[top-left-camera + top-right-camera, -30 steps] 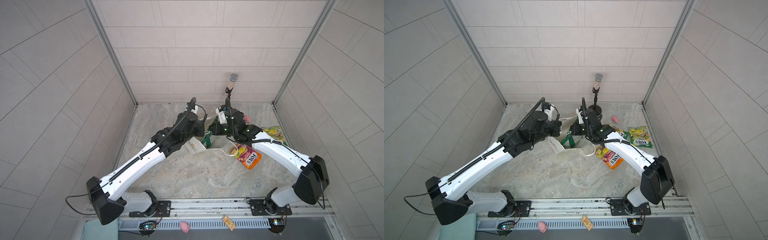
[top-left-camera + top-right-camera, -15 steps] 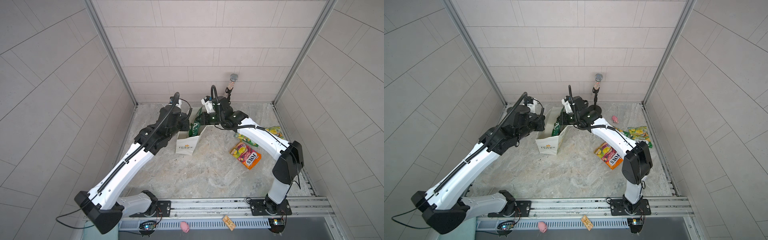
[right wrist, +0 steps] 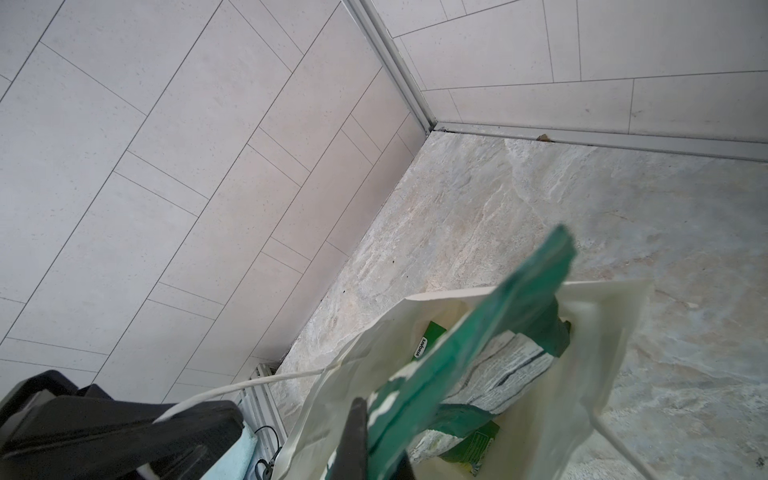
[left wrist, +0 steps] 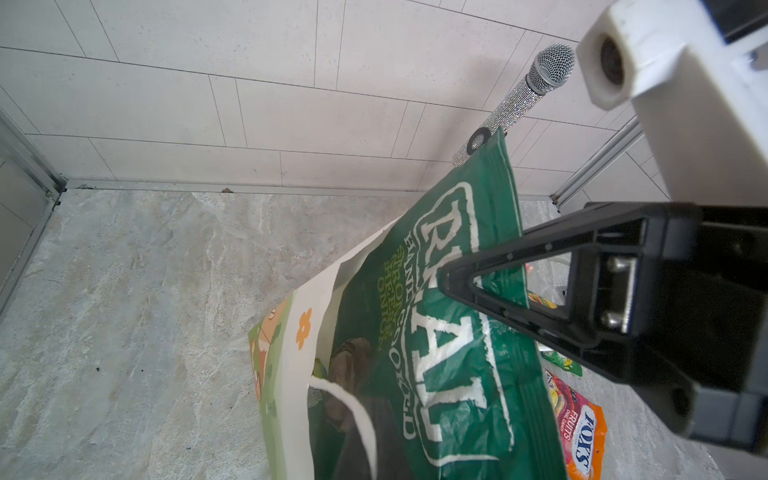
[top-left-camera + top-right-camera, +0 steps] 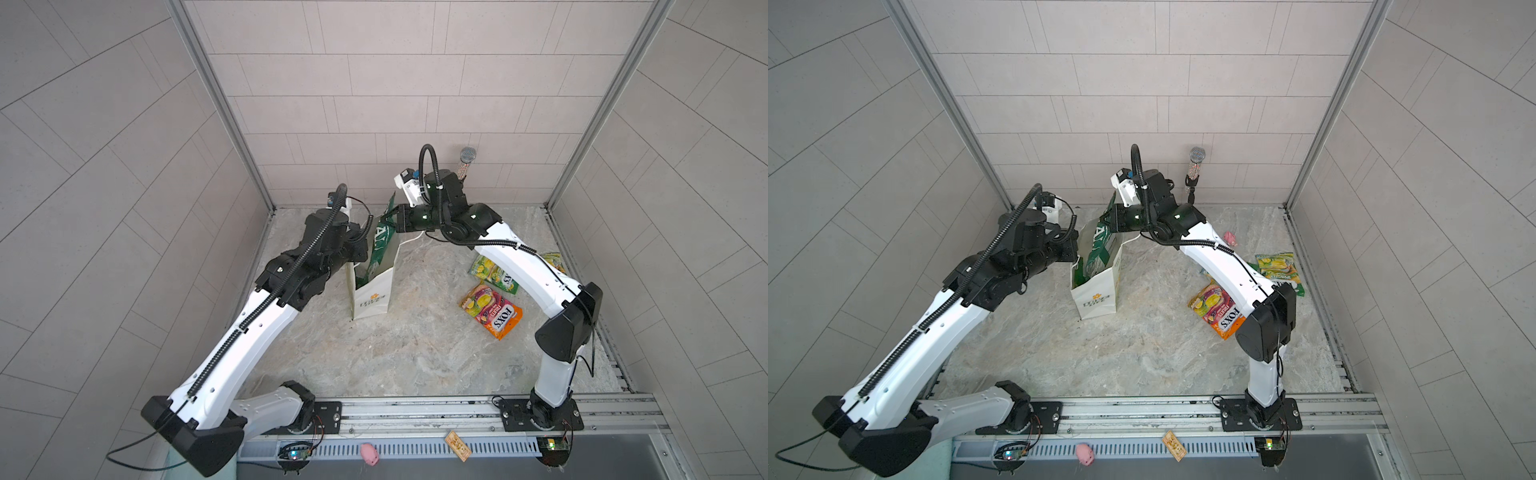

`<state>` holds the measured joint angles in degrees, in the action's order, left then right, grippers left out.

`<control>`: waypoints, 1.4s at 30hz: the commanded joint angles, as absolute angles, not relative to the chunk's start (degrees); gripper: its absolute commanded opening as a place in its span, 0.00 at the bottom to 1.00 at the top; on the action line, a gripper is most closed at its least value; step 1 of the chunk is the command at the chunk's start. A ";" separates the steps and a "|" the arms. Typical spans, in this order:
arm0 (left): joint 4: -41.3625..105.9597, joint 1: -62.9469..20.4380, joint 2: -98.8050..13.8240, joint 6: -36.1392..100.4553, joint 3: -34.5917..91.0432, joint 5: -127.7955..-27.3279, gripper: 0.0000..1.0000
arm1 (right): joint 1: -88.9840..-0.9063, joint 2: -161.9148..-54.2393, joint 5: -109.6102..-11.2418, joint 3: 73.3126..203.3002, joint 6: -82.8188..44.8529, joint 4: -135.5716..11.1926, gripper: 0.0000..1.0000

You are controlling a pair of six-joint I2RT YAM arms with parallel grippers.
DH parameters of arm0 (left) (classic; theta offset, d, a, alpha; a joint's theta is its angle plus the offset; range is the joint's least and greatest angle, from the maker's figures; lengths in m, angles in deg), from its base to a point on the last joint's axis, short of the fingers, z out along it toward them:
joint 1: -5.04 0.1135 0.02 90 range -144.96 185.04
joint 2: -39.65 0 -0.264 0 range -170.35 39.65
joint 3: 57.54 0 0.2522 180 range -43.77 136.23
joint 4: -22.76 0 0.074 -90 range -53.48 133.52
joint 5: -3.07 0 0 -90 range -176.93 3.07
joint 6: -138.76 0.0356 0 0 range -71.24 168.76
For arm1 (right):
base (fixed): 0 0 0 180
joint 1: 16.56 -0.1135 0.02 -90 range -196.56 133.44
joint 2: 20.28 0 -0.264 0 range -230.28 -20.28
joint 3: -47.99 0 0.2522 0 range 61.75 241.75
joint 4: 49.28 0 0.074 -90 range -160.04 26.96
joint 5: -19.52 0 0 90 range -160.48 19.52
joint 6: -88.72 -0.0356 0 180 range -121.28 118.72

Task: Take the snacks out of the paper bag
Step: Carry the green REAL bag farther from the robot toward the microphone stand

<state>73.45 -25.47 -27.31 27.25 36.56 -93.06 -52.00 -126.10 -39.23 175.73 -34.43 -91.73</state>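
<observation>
Lettering "REAL" shows on crisp packet (image 4: 449,374) clamped in right pincer (image 4: 446,286) (above paper bag (image 5: 372,297)); left pincer (image 5: 359,249) pinches cord handle (image 3: 257,380).

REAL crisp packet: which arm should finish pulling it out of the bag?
Right. The right gripper is shut on the crisp packet, which sticks partly out of the paper bag. The left gripper is shut on the cord handle, apparently steadying the bag.
</observation>
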 commanded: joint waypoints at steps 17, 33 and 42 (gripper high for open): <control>72.11 -25.12 -24.32 28.15 33.36 -95.33 0.00 | -44.99 -110.82 -43.19 180.01 -36.15 -81.26 0.00; 71.41 -25.08 -22.97 27.85 33.00 -96.66 0.00 | -29.28 -103.45 -51.30 168.70 -39.43 -84.70 0.00; 71.63 -24.95 -21.22 27.98 32.11 -99.18 0.00 | -26.97 -100.13 -48.58 153.55 -37.12 -84.54 0.00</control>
<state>72.83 -25.29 -22.48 27.66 32.71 -97.39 -26.96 -102.88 -50.01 155.14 -38.36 -87.18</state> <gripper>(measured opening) 0.038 0.048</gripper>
